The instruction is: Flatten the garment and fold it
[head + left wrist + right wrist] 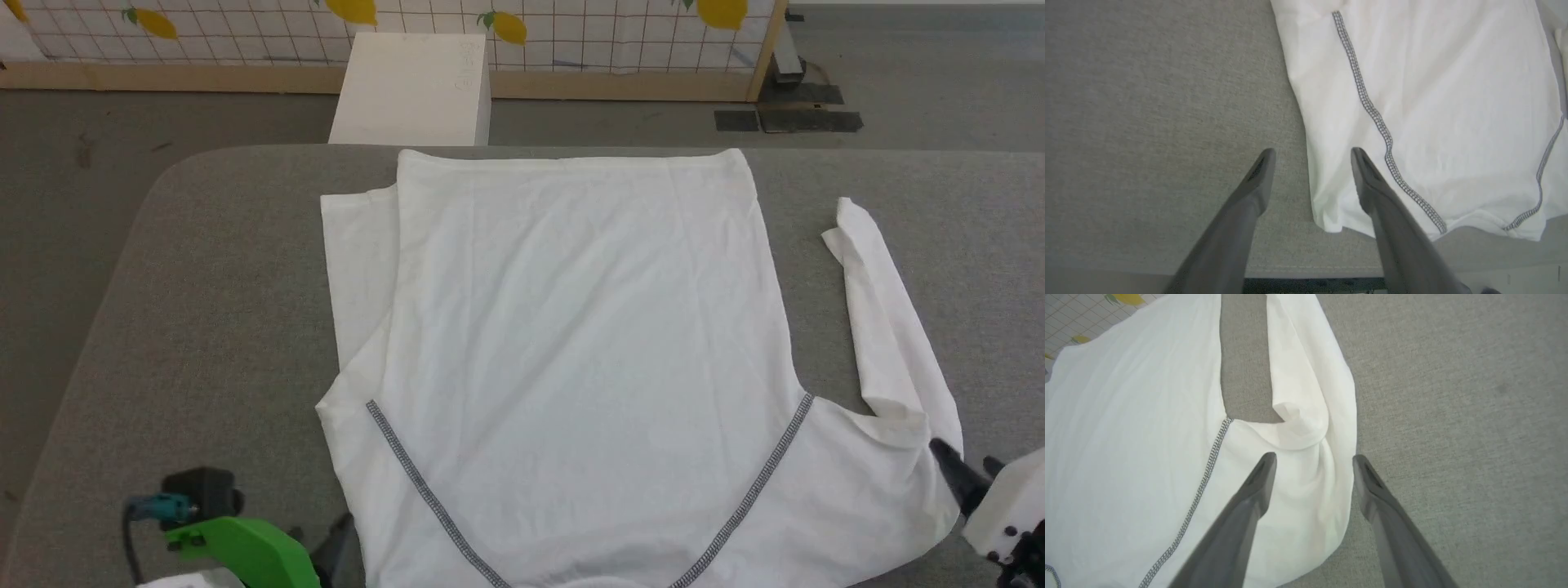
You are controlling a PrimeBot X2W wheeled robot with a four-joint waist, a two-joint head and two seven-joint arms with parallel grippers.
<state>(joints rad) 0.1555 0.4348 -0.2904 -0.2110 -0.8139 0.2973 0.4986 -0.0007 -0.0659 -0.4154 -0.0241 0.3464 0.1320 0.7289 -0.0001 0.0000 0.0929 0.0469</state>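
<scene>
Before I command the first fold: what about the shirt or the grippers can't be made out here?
Head view: how far the left sleeve of the garment runs under the body panel, which covers it.
Head view: whether the far hem hangs over the table edge; the edge hides any overhang.
Wrist views: whether the left gripper or right gripper touches the fabric; height unreadable.

A grey, cloth-covered counter (204, 286) with rounded corners is carrying the white garment (571, 343), which is lying spread flat, its shoulder seams toward the near edge. The left sleeve (359, 261) is lying tucked against the body, while the right sleeve (882, 318) is stretching away, apart from it.
</scene>
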